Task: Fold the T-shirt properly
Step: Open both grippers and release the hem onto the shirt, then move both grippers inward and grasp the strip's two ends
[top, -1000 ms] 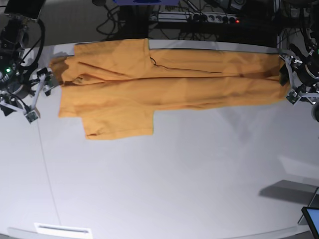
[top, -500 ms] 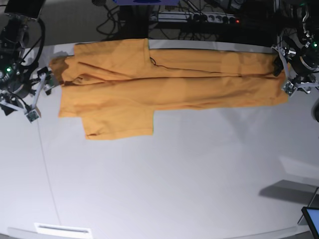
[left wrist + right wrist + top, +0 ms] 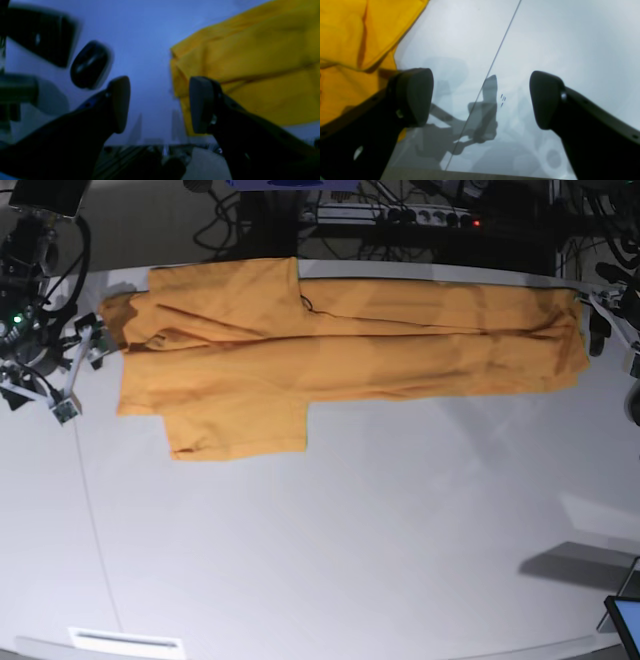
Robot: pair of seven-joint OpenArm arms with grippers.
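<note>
The right arm's dark two-fingered gripper point(image 3: 72, 370) is seen at the left edge of the base view, held well above the table with its jaws spread wide and nothing between them. In its wrist view the two rounded black finger pads point(image 3: 413, 96) are set well apart. The left arm's dark two-fingered gripper point(image 3: 612, 328) is seen at the right edge of the base view, partly cut off. Its jaws are parted and nothing is gripped between them.
</note>
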